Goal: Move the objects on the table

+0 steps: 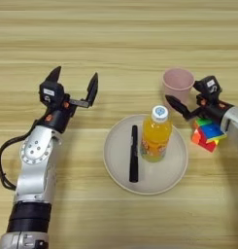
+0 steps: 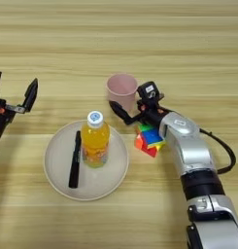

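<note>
A small orange-juice bottle (image 1: 156,136) with a white cap stands upright on the right half of a round cream plate (image 1: 115,151). The pale pink cup (image 1: 178,82) stands upright just beyond the plate's far right rim. My right gripper (image 2: 130,100) is open at the cup: one black finger (image 2: 118,111) reaches across the cup's near side, the other is at its right. The multicoloured puzzle cube (image 2: 148,139) lies under that wrist, right of the plate. My left gripper (image 1: 75,76) is open and holds nothing, left of the plate above the wooden table (image 1: 120,34).
A black pen (image 1: 134,153) lies lengthwise on the plate, left of the bottle. The left arm (image 1: 35,170) runs up from the lower left corner, with a black cable beside it. The right forearm (image 2: 193,160) comes in from the lower right.
</note>
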